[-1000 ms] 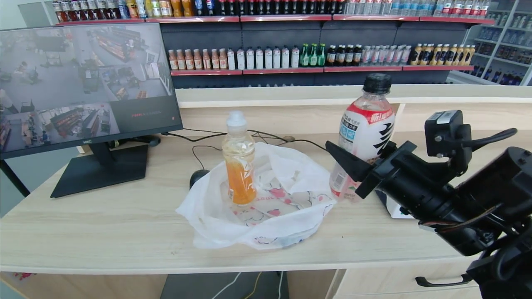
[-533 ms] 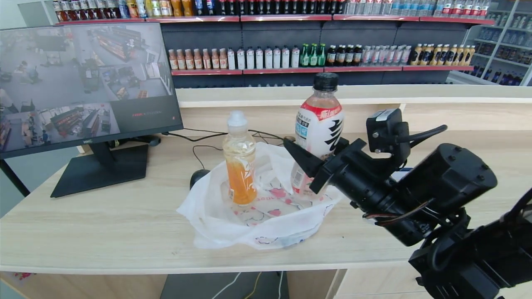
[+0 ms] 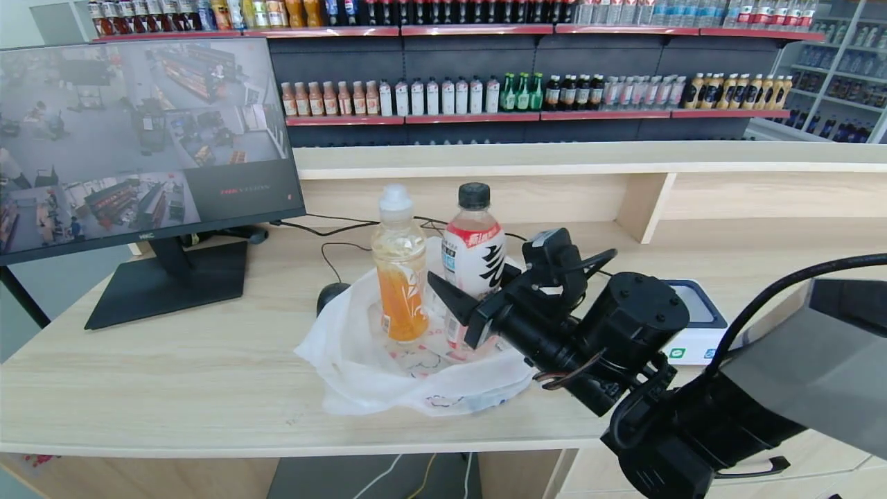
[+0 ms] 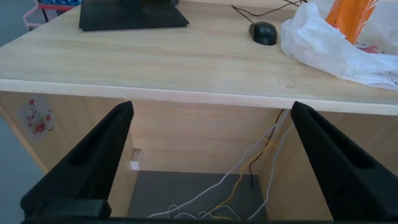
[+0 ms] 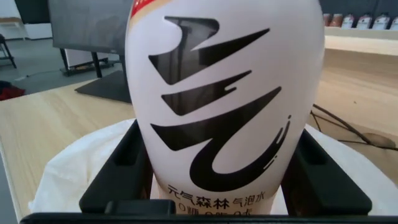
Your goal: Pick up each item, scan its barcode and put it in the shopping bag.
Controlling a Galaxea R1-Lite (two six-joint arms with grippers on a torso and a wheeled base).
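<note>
White-labelled bottle (image 3: 475, 253) with a black cap was held upright at centre frame in the head view, within the shopping bag (image 3: 360, 374), just beside the orange drink bottle (image 3: 398, 277). Right gripper (image 3: 463, 305) was clamped on its lower body. Left gripper (image 4: 210, 115) was spread wide, facing the wooden counter (image 4: 155, 62) front edge.

- The orange juice bottle (image 3: 398, 270) and the white-labelled bottle (image 3: 475, 253) rise upright from the shopping bag (image 3: 388, 378), with a narrow gap between them.
- The table (image 3: 173, 388) gives little room between the bag and the monitor stand (image 3: 166, 284).
- The mouse (image 3: 327, 296) sits at the bag's rim, and the scanner (image 3: 693, 333) is to the right.
</note>
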